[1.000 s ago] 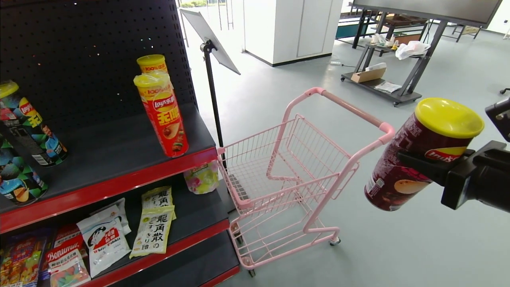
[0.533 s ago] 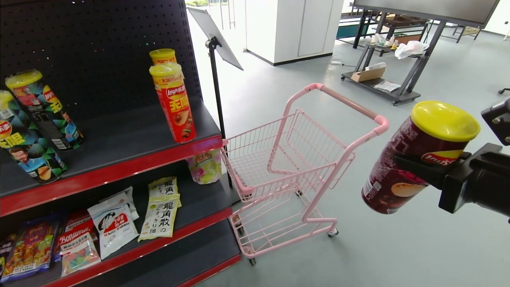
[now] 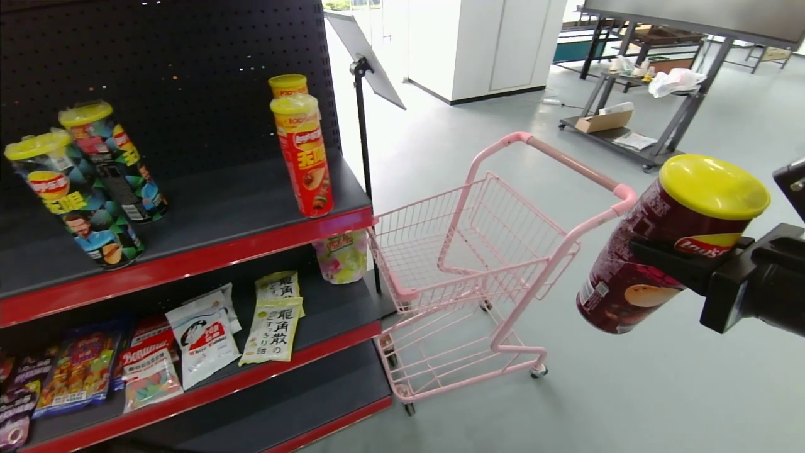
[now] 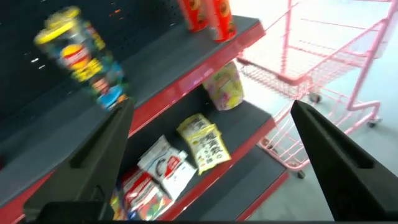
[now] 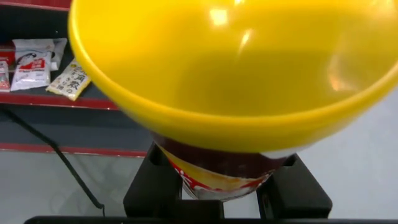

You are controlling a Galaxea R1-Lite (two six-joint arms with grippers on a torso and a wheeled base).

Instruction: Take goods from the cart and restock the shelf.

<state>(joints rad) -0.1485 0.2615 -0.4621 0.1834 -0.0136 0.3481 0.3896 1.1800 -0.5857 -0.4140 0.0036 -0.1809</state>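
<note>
The shelf (image 3: 188, 265) sits at about 9 o'clock in the head view, and more of it shows than a second ago. The whole picture has slid over, so this is the camera turning toward it, not the goods moving. That suggests the carry leg is under way and placing comes next. Its upper board has bare room between the red cans (image 3: 305, 157) at 11 o'clock and the dark patterned cans (image 3: 94, 182) at 9 o'clock, which looks the likely landing spot. Snack bags (image 3: 207, 333) lie on the board below. The pink cart (image 3: 566, 165) stands just beside the shelf's end, near centre toward 1 o'clock, with no goods showing in its wire basket. The chip can (image 3: 635, 214) hangs in the air at 3 o'clock, well apart from the shelf and past the cart handle. It is a maroon tube with a yellow lid, tilted so the lid leans away from the shelf (undented, as far as can be seen). The right hand (image 3: 660, 255) has its fingers clamped across the can's upper body, just under the lid. The left hand (image 4: 211, 162) is spread wide and holds nothing, facing the shelf front.
</note>
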